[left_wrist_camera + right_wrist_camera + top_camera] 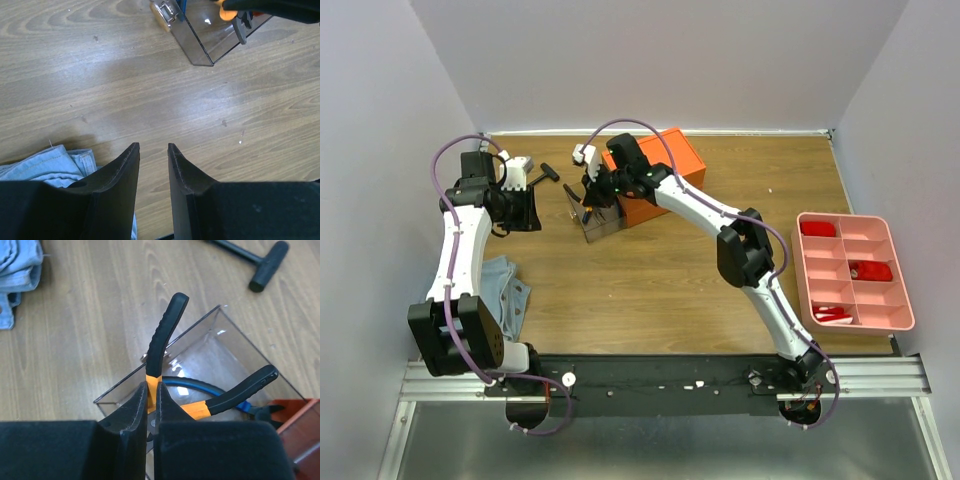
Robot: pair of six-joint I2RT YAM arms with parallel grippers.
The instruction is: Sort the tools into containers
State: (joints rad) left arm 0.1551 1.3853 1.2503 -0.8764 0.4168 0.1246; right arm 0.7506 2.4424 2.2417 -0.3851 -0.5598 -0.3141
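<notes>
Orange-and-black pliers [162, 335] are hanging clamped in the right tool [151, 390] over the clear drawer [212, 347], left tool [153, 146] gaping.

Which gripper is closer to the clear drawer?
Right. The right gripper is directly above the clear drawer, shut on the orange-handled pliers. The left gripper hangs open over bare table, apart from the drawer on its left, near the cloth.
</notes>
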